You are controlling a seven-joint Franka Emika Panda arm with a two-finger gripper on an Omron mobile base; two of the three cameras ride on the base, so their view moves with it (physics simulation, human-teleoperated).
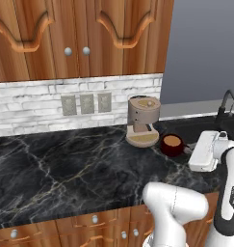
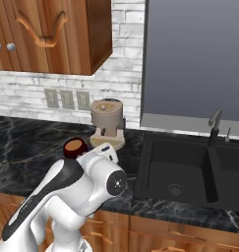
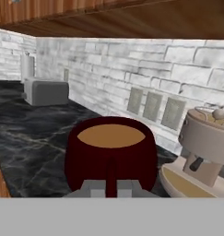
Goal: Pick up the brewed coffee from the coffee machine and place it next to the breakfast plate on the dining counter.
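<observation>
Mug: dark red, filled with brown coffee, upright, held in the air above the black veined counter. It is directly ahead of the jaws, its handle running down toward them in the hand view. In the left base view the mug appears just beside the coffee machine's base tray, off it.

Gripper: low behind the mug, the two finger tips close on either side of the handle. The jaws are clamped on the handle.

Coffee machine: grey-brown cylinder with tan top and round tan tray, to the right of the jaws in the hand view, against the white brick wall.

Wall outlets: three, beyond the mug.

Toaster: grey, far left of the jaws.

Sink: black, with faucet, right of the machine.
</observation>
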